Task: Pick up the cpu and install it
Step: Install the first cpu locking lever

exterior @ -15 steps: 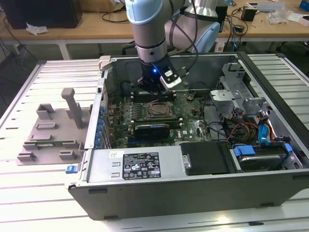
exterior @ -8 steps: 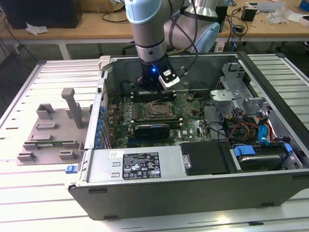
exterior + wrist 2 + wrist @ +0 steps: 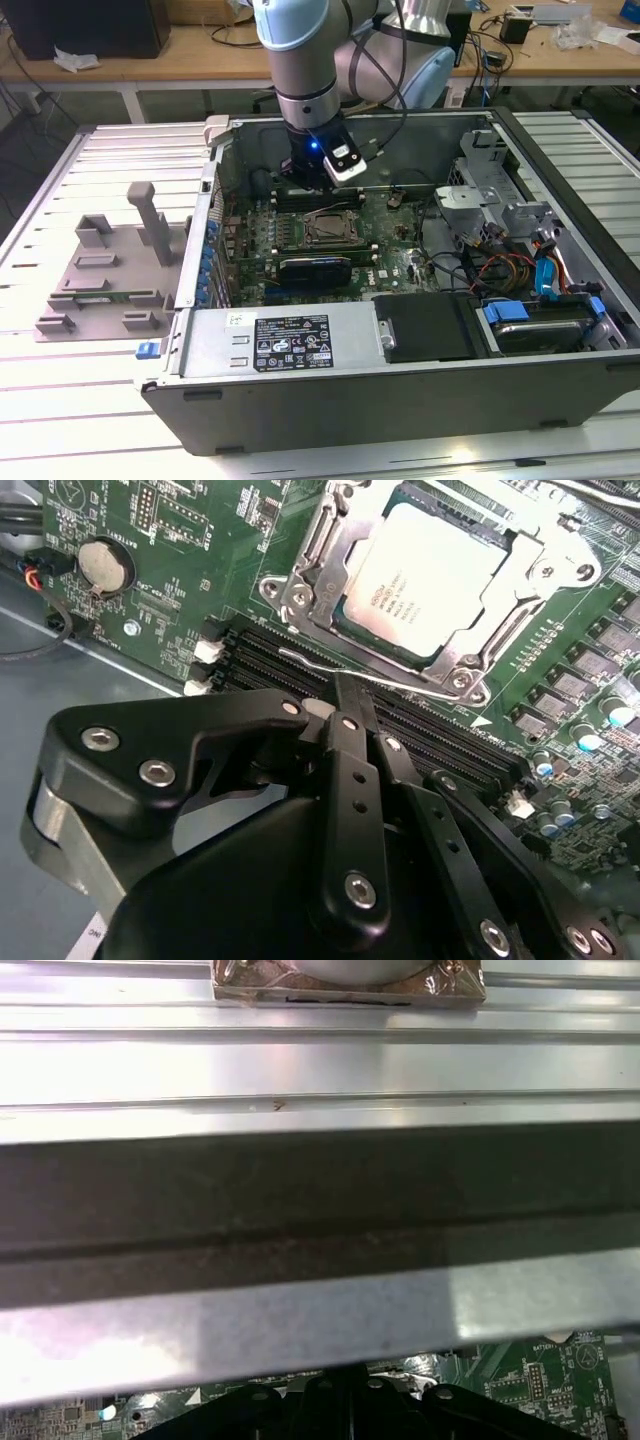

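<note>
— Fingers first: in the second wrist view we see the gripper [image 3: 345,695] with its black fingers [image 3: 352,742] drawn together into one narrow blade, nothing pinched between them.

— Agreed, we read them as closed and empty. And the tip sits just above the thin wire lever [image 3: 330,668] that runs along the socket frame [image 3: 300,555]; whether it touches, we cannot say.

— Where's the cpu?

— We have the cpu [image 3: 430,580] lying flat inside that metal socket frame on the green motherboard [image 3: 180,570], silver top up. In the exterior view we find the socket [image 3: 328,228] in the middle of the open computer case [image 3: 400,340], with the gripper [image 3: 318,180] hovering just behind it, beside the black memory slots [image 3: 430,735].

— So the chip looks seated already?

— From here, we judge so, though the frame looks unlatched.

— How would it handle?

— We reckon it's light, rigid and slick on that metal lid, with a delicate underside. We would take it by two opposite thin edges, kept level, never pressing the top.

— And the grey fixture [image 3: 100,270] out on the table [image 3: 40,400]?

— Well apart, at the exterior view's left.
</note>
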`<state>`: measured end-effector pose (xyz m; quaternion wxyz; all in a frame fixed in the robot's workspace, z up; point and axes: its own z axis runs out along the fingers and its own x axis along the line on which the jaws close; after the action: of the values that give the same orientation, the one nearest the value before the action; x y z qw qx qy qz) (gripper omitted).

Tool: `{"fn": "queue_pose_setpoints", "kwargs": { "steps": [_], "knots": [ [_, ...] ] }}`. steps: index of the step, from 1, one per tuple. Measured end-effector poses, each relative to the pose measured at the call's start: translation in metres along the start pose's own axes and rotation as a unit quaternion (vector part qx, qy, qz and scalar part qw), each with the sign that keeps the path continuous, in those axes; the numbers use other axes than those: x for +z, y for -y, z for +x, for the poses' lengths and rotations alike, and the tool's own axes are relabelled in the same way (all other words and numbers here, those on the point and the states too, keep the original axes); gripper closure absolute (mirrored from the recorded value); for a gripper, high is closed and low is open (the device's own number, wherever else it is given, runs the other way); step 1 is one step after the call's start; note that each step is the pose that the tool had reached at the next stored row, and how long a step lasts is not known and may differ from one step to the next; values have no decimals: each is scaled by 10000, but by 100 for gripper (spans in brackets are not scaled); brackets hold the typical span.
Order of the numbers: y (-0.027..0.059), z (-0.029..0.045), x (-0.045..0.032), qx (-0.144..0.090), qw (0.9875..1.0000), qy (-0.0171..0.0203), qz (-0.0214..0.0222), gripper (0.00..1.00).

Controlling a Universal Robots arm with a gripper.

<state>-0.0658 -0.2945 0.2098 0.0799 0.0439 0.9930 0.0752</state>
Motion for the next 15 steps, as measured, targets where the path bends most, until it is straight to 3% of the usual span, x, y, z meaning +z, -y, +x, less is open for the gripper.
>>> {"fn": "queue_pose_setpoints", "kwargs": {
  "steps": [15],
  "knots": [
    [8, 8, 51, 445, 9989, 75, 103, 89]
  ]
}}
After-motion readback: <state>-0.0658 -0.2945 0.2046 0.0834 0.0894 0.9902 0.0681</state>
